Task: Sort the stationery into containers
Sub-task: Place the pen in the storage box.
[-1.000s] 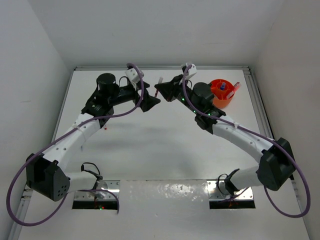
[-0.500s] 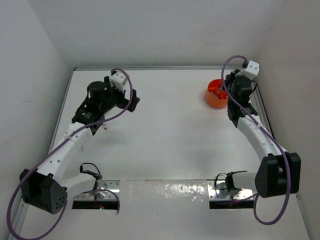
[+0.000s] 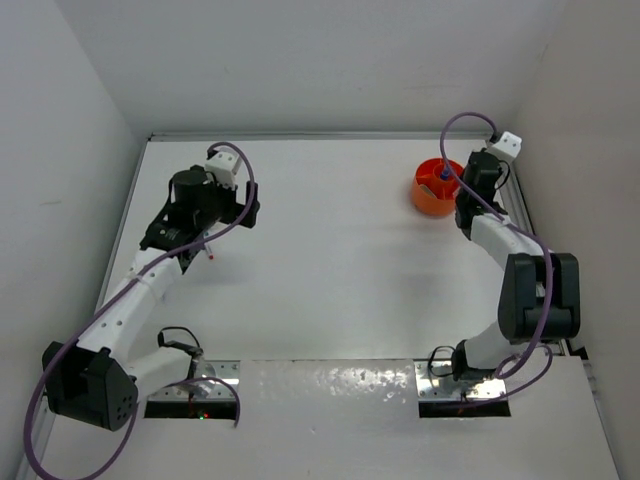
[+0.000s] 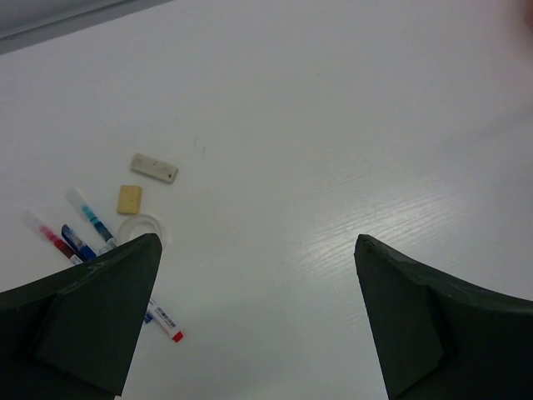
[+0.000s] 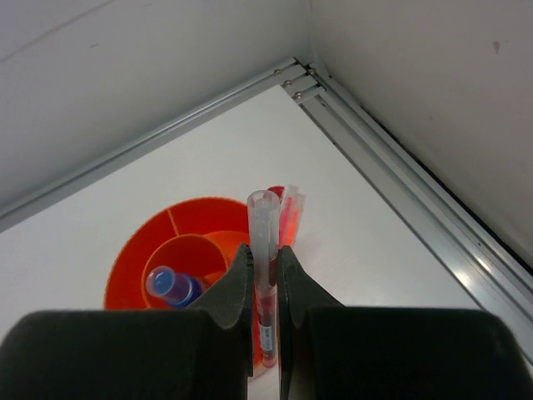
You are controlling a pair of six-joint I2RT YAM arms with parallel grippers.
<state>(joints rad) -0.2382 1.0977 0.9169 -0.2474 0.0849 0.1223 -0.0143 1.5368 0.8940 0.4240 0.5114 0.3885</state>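
Since the right gripper point(image 5: 265, 254) is pinching a clear-capped red pen point(image 5: 263, 218) upright above the orange tub point(image 5: 137, 250), the release is what needs care. I would line the pen's lower end over the outer compartment where the other pink pens point(image 5: 290, 215) stand, not over the inner well holding the blue-capped bottle point(image 5: 171, 285). I would also sink it below the rim before the fingers part, or it may strike a divider and tip out towards the corner rail. The lower end is hidden between the fingers, so I cannot tell which compartment it hangs over.

The right arm is folded tightly into the far right corner of the bench point(image 4: 333, 125), wrist just beside the tub. The left arm reaches over the far left area. The left gripper point(image 4: 256, 243) is spread wide and empty, above a beige block point(image 4: 129, 198), a grey eraser point(image 4: 154, 167) and several pens point(image 4: 92, 218) — all well apart from the tub.
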